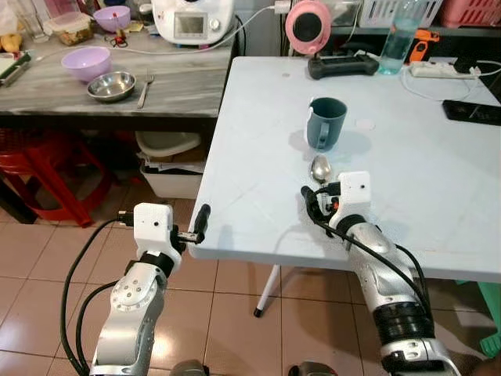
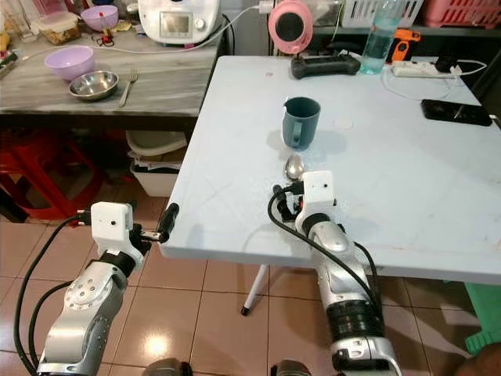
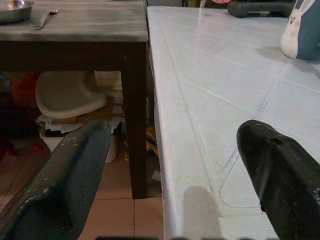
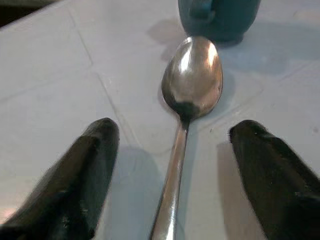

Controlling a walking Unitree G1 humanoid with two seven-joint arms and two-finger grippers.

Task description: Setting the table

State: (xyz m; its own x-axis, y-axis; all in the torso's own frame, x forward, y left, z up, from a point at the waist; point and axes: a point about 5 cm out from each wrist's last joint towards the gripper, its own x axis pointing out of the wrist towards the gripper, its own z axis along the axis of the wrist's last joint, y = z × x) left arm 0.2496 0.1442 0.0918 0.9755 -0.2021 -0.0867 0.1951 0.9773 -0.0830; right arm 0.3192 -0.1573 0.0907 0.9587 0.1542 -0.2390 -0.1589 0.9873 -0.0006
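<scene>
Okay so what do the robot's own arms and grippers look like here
Both arms are silver metal with ribbed black joint rings, and loose black cables loop alongside. Each wrist carries a white boxy camera housing. The left gripper and right gripper each have two long, matte black, slightly scuffed fingers.

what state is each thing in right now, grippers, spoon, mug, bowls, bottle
right gripper: open, fingers either side of the spoon handle
left gripper: open, at the white table's near edge
spoon: lying flat on the white table, not gripped
teal mug: upright, just beyond the spoon
purple bowl: upright on the wooden table
steel bowl: upright, fork beside it
water bottle: upright
</scene>
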